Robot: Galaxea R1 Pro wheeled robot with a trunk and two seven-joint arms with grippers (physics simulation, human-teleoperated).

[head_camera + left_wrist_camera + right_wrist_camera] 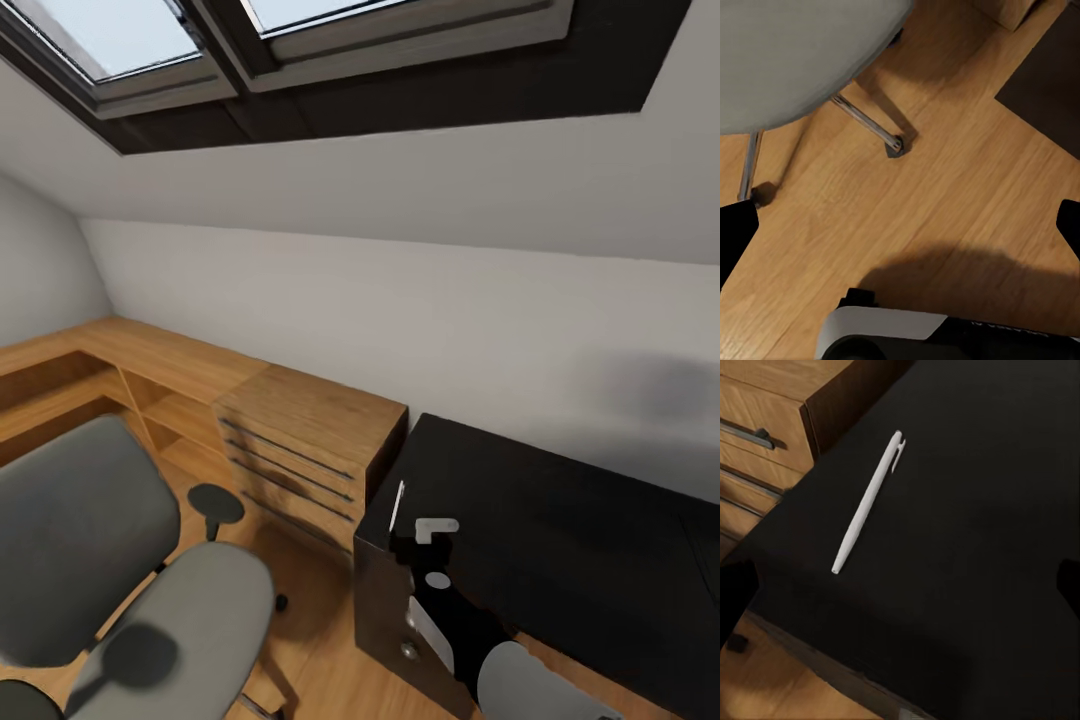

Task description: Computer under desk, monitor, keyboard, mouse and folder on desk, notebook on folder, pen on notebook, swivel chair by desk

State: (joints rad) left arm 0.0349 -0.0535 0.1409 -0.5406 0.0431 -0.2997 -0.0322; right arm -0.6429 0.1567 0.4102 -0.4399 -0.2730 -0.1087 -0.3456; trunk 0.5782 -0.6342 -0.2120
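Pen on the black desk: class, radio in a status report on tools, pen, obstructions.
Right tool open above the pen. Left tool open, over the floor by the swivel chair. Pen flat on the desk near its corner, nothing blocking.

The desk [560, 510] top is seen as plain matt black, without pattern. The pen [868, 502] is recorded as uniform white against that black. The swivel chair [90, 560] is noted with grey padding on back and seat, a round black armrest, and chrome legs ending in dark castors. The drawer unit [305, 440] beside the desk is observed in warm brown wood grain, crossed by thin dark handle bars; the low shelf unit [110, 370] shows the same wood tone. The floor [945, 202] is noted as honey-coloured wood with fine grain lines. The wall [420, 300] is recorded as off-white, with a dark frame around the skylights [130, 35], whose panes are seen pale blue-white.
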